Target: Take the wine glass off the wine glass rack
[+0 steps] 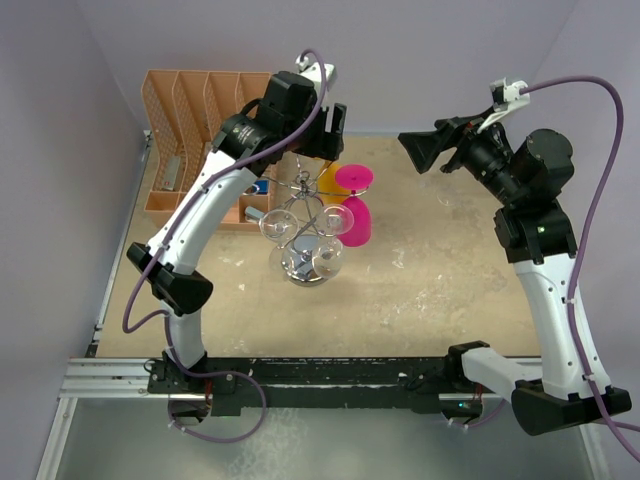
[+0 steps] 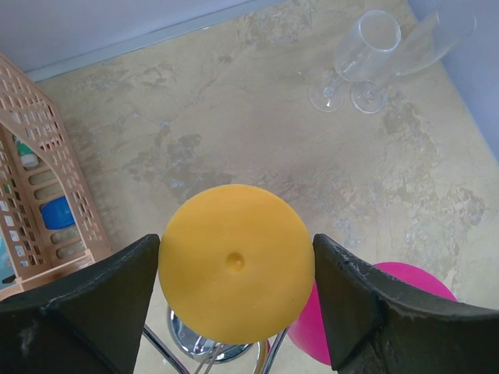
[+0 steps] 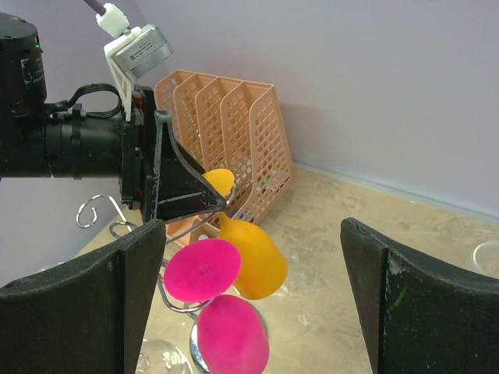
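Note:
The silver wire wine glass rack stands left of the table's middle, and its chrome base shows in the left wrist view. A yellow wine glass hangs upside down from it beside a pink one. Two clear glasses hang lower. My left gripper reaches over the rack. Its jaws touch both sides of the yellow glass's round foot, seen also in the right wrist view. My right gripper is open and empty, held in the air to the right of the rack.
An orange slotted file organizer stands at the back left, close behind the rack. Two clear flutes stand on the table to the right of the rack. The pink glass hangs right of the yellow one. Purple walls close the back and sides.

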### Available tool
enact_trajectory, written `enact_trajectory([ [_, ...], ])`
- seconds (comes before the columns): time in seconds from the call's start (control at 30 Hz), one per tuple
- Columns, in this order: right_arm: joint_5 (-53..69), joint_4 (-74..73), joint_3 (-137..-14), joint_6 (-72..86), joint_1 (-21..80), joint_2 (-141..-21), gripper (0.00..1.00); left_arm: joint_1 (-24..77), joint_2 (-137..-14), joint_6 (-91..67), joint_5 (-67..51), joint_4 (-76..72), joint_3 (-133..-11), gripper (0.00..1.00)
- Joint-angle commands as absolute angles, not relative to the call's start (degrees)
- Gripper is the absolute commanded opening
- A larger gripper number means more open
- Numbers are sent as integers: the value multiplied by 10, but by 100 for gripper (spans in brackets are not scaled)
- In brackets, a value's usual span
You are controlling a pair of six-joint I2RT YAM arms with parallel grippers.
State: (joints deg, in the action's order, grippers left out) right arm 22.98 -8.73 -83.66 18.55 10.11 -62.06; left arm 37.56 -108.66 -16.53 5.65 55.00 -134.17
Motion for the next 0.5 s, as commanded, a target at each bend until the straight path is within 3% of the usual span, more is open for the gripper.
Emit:
enact_trajectory([
  [0.0,217,-60,-843,189,102,-607,95,373,-1060,-173,76,531,-1347,67],
  [0.47,215,-59,-845,191,102,-605,95,373,-1044,-175,95,523,-1348,54],
])
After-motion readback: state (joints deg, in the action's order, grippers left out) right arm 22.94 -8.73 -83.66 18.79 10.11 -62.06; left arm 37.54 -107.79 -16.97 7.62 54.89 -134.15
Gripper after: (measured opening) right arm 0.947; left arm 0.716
